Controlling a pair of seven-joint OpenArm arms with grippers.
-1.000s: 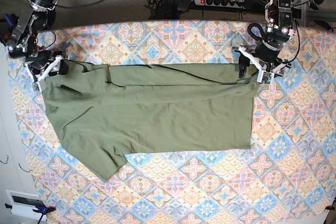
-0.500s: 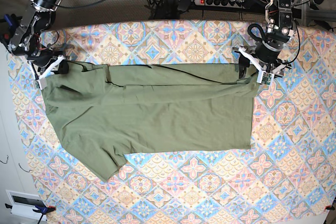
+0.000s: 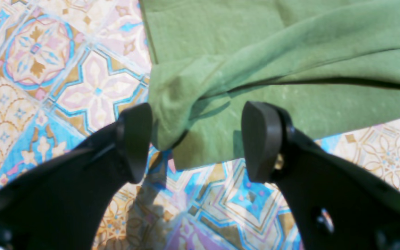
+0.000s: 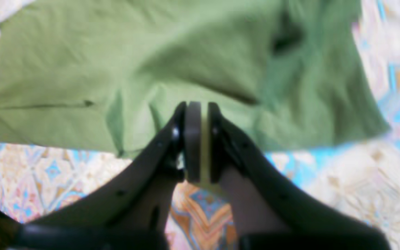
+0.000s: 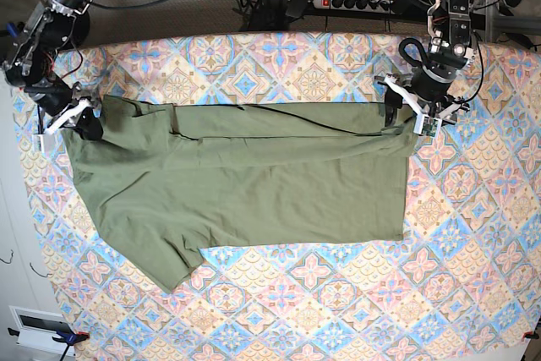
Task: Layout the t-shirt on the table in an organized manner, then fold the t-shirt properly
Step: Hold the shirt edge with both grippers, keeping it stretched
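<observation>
A: How far along, judging by this?

B: Shirt (image 5: 245, 179) is lying spread across the table (image 5: 338, 310), w/ the far long edge already doubled over the body, so I'd say layout's about done and folding's just starting. One sleeve is sticking out at the near left corner, not tucked yet. Rest of the folds are still waiting.

A: Grippers?

B: Right gripper (image 4: 197, 139) is pinching the shirt edge at the sleeve end; pads are pressing together w/ a sliver of green btwn them. Left gripper (image 3: 196, 142) is standing wide at the hem end, jaws hovering over a bunched corner. Neither pad (image 3: 135, 139) is touching the cloth, and nothing's gripped.

A: Fabric?

B: Olive cotton, soft, matte, no print. It's creasing easily: a ridge is running along the folded edge, and the corner by the left gripper is rolling into a lump. Shallow wrinkles by the right gripper, tho that view's blurry. The table cover is showing pastel pink, blue and cream diamond tiles w/ floral medallions, flat and smooth.
</observation>
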